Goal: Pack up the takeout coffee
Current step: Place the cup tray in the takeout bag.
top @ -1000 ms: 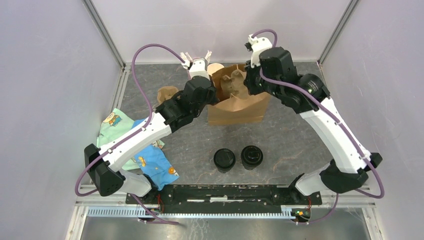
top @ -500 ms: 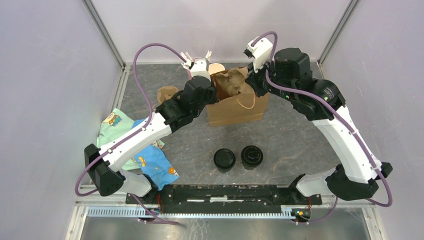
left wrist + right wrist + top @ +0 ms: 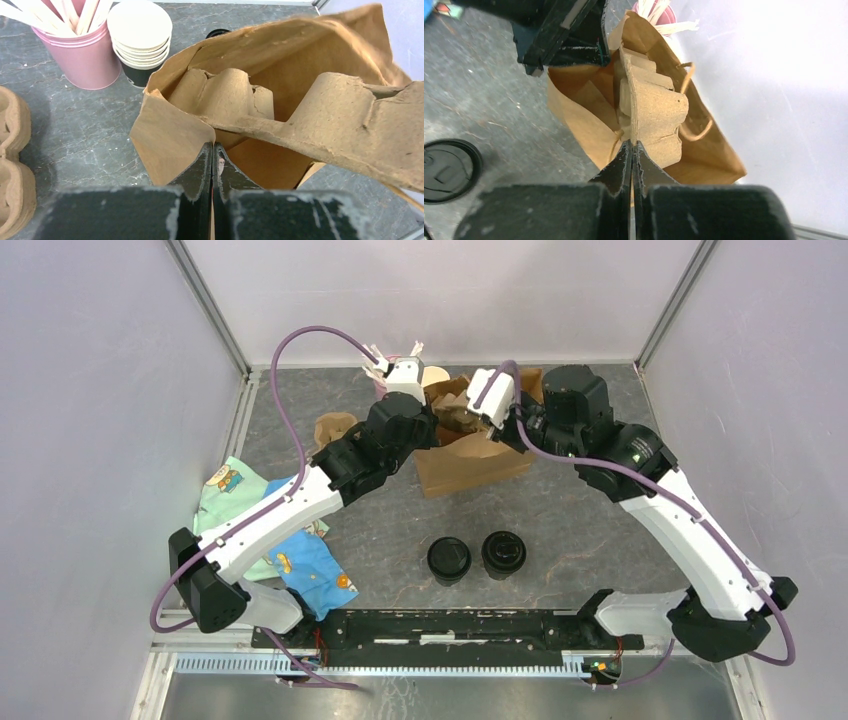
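Two takeout coffees, black cups with black lids [image 3: 449, 560] [image 3: 503, 553], stand on the table in front of the brown paper bag [image 3: 470, 465]. One lid [image 3: 445, 170] shows at the right wrist view's left edge. My left gripper [image 3: 213, 146] is shut on the bag's near-left rim [image 3: 170, 135]. A moulded cardboard cup carrier [image 3: 651, 112] stands on edge in the bag's mouth, with my right gripper [image 3: 632, 143] shut on its edge. The carrier [image 3: 345, 130] fills much of the bag's opening, and the bag leans.
A pink cup of wooden stirrers [image 3: 85, 55] and a stack of lidless cups [image 3: 140, 37] stand behind the bag. Spare cardboard carriers [image 3: 335, 428] lie to its left, colourful cloths [image 3: 270, 530] at near left. Grey walls close three sides.
My right arm has turned above the bag, taking the carrier with it, and the bag has tilted. My left gripper has kept its hold on the rim.
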